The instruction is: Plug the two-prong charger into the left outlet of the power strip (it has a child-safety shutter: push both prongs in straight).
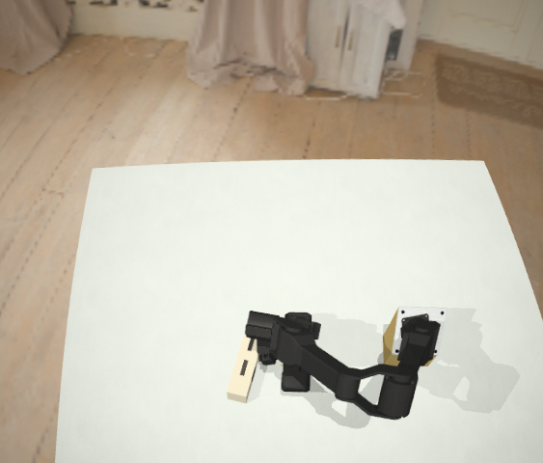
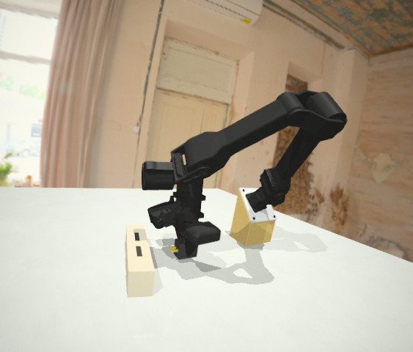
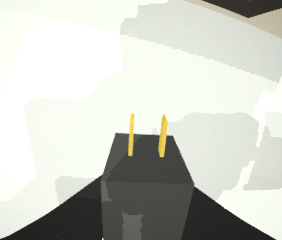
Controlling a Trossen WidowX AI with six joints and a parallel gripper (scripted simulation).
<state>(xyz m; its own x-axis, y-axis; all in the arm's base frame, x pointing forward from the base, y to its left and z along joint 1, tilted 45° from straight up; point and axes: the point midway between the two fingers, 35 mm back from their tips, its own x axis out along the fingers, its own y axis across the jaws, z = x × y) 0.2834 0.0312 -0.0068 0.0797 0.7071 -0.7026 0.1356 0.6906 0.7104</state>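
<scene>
The dark charger (image 2: 187, 251) (image 3: 143, 207) has two yellow prongs (image 2: 174, 249) (image 3: 163, 136) that point toward the power strip's side. My gripper (image 2: 185, 242) (image 3: 141, 181) is shut on the charger's body, one finger at each side, low at the table. The cream power strip (image 1: 241, 374) (image 2: 139, 263) (image 3: 277, 26) stands a short way in front of the prongs, apart from them. Two dark outlet slots show on it in the exterior view. In the wrist view only a corner of the strip and part of a dark slot show at the top right.
The arm's base sits on a yellow block (image 1: 390, 340) (image 2: 241, 227) with a white plate on top, to the right of the gripper. All stand on the white table (image 1: 281, 229) (image 2: 274, 303). Shadows of the arm fall across it.
</scene>
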